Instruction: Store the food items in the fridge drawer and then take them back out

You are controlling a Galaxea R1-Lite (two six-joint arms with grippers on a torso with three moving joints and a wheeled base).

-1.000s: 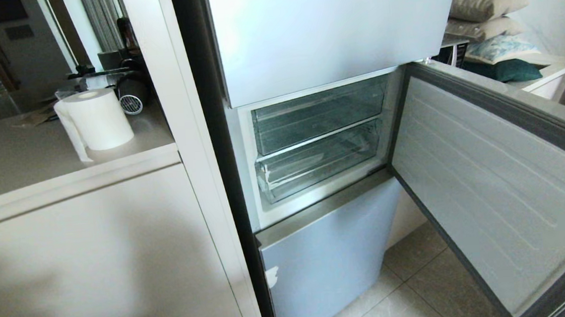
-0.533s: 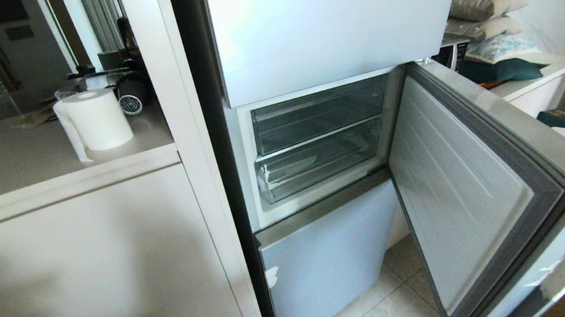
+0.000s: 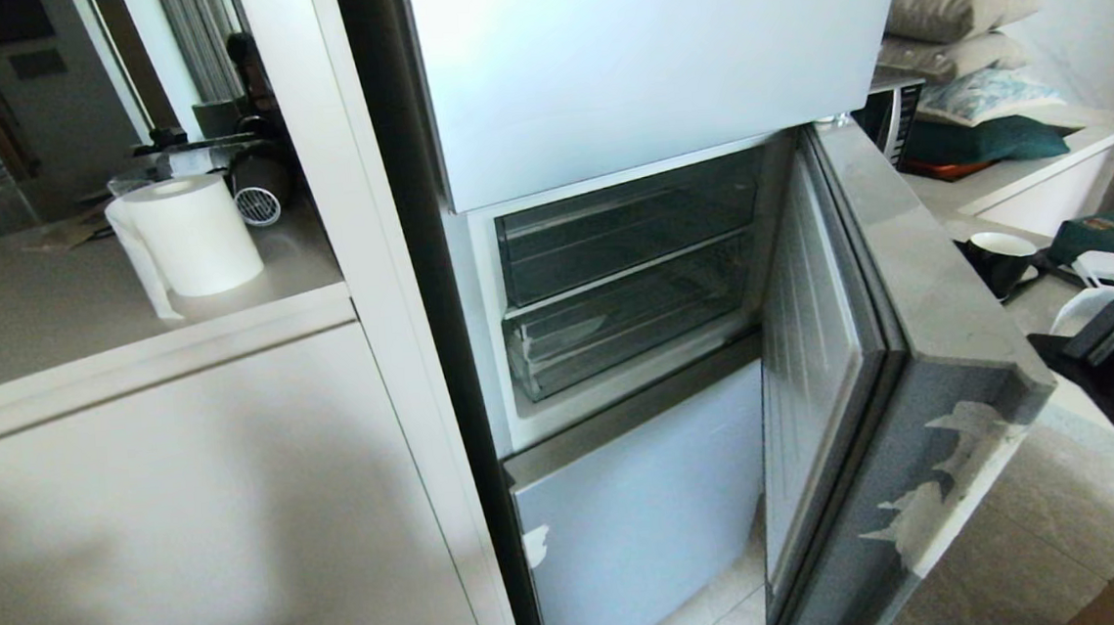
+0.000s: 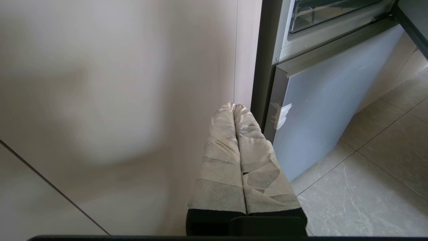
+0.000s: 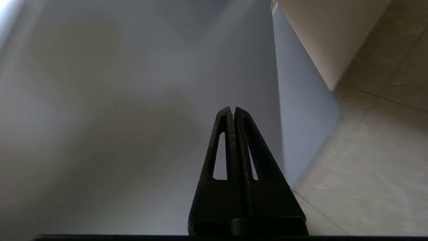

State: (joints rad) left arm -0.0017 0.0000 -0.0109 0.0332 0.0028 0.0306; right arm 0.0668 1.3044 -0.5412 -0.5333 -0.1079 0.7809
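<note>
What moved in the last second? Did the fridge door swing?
Yes. The fridge door has swung toward closing, though it is still partly open, and more of the counter behind it now shows. The right gripper, shut and empty, has come into view beside the door's outer face. The two clear drawers, the paper roll and the left gripper stayed put.

The half-closed fridge door (image 3: 875, 378) hides the right ends of both clear drawers (image 3: 628, 273); their contents are indiscernible.
</note>
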